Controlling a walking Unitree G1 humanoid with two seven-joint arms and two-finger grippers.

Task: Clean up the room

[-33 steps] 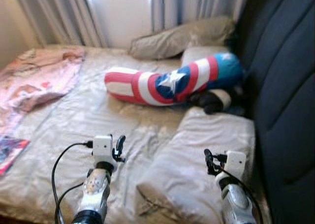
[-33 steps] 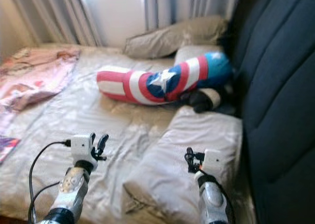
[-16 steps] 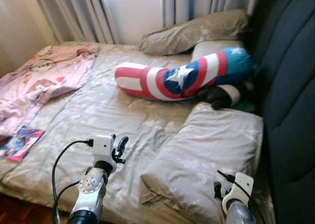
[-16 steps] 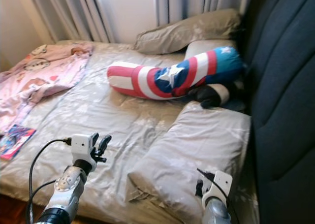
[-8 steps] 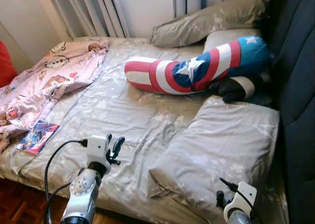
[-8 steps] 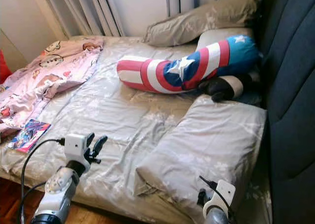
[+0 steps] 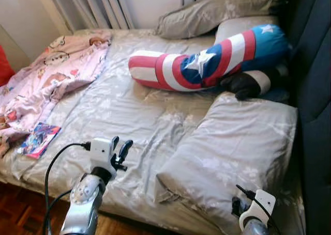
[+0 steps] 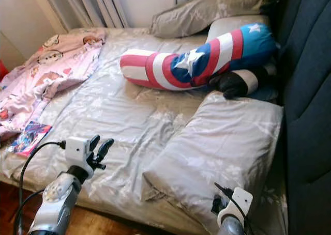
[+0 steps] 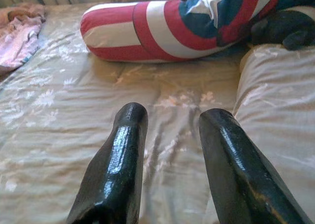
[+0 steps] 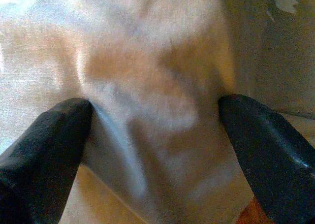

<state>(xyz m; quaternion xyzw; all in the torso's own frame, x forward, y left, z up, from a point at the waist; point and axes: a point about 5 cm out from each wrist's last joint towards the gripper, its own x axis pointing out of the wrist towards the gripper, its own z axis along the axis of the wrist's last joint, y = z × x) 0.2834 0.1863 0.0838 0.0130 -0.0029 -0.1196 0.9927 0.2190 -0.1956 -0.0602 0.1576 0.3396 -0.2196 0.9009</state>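
Note:
A grey pillow point(image 7: 235, 147) lies at the bed's front right corner. Behind it rests a red, white and blue bolster with a star point(image 7: 207, 64), with a black and white soft thing point(image 7: 249, 84) beside it. A pink blanket point(image 7: 49, 77) is crumpled at the far left, and a comic book point(image 7: 39, 140) lies near it. My left gripper point(image 7: 120, 148) hovers open over the grey sheet point(image 9: 74, 115) near the front edge. My right gripper point(image 10: 155, 106) is open at the pillow's front corner, with pillow fabric bulging between its fingers point(image 10: 54, 135).
A second grey pillow point(image 7: 217, 10) leans at the back under the curtains point(image 7: 98, 2). The dark padded headboard point(image 7: 315, 80) runs along the right side. Wooden floor point(image 7: 20, 209) shows at the lower left, below the bed's edge.
The camera has pulled back and tilted down, so the bed's front edge and floor now show. My right gripper has dropped from above the pillow to its front corner. The left gripper has shifted a little at the same height.

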